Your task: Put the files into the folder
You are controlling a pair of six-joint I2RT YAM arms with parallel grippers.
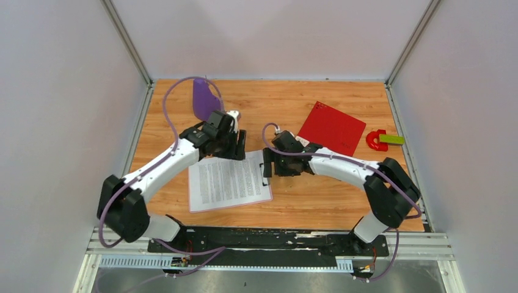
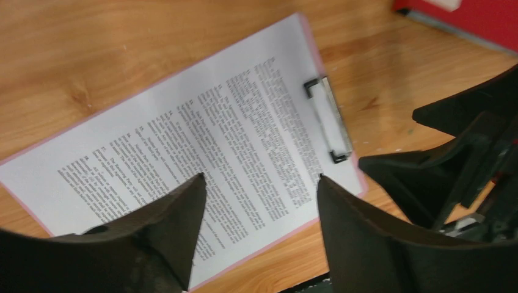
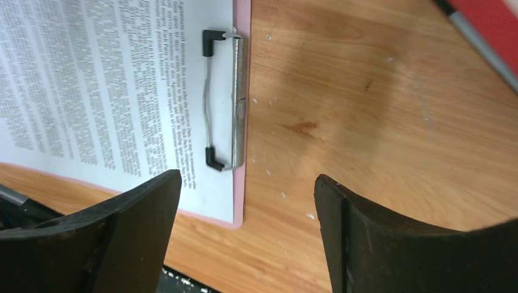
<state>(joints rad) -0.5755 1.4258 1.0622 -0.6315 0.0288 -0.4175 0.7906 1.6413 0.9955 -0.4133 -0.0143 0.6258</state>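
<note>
The files (image 1: pixel 229 180) lie as white printed sheets on a pink clipboard (image 1: pixel 194 209), their right edge under its metal clip (image 3: pixel 229 101). The red folder (image 1: pixel 331 128) lies shut and flat at the back right, and its edge shows in both wrist views (image 2: pixel 482 18) (image 3: pixel 495 24). My left gripper (image 1: pixel 235 146) hovers open over the far edge of the files (image 2: pixel 201 140), nothing between its fingers. Just off the clip end, my right gripper (image 1: pixel 272 166) is open too, above the clipboard's corner (image 3: pixel 239 207) and bare wood.
A purple object (image 1: pixel 204 99) stands at the back left, behind the left arm. A red horseshoe-shaped piece (image 1: pixel 375 140) with a green block (image 1: pixel 391 139) lies at the right edge. The wooden table (image 1: pixel 317 195) is walled on three sides.
</note>
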